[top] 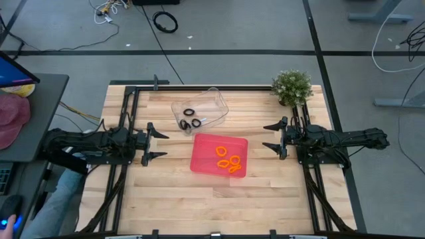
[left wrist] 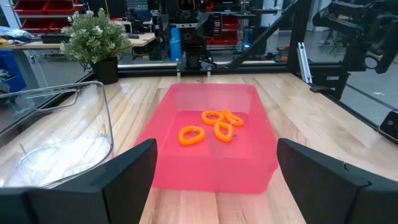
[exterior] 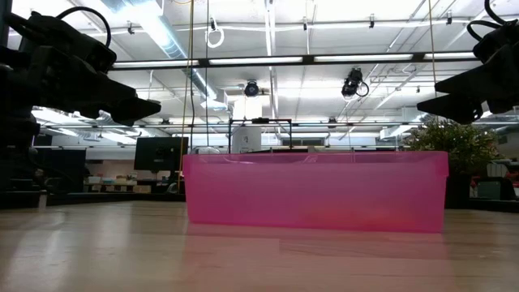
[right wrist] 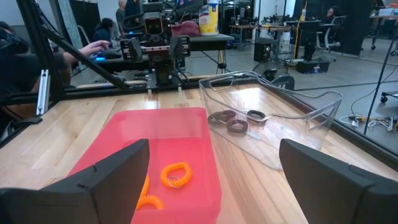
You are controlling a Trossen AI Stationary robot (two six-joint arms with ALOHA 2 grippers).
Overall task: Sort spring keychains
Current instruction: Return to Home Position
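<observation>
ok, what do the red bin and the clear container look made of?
The red bin: likely translucent plastic, smooth; light glows through its walls. The clear container: probably thin transparent plastic, glossy; the table shows through it, and the rim glints.

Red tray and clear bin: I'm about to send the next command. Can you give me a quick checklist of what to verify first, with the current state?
1. Left gripper: jaws open and empty, left of the containers and apart from them. Ok.
2. Right gripper: jaws open and empty, right of the containers and apart from them. Ok.
3. Orange keychains: four, all lying inside the red tray. Ok.
4. Black keychains: three, all inside the clear bin. Ok.
5. Table: no keychain shows outside the two containers. Ok.
6. Spots hidden beneath the arms: cannot tell.
</observation>
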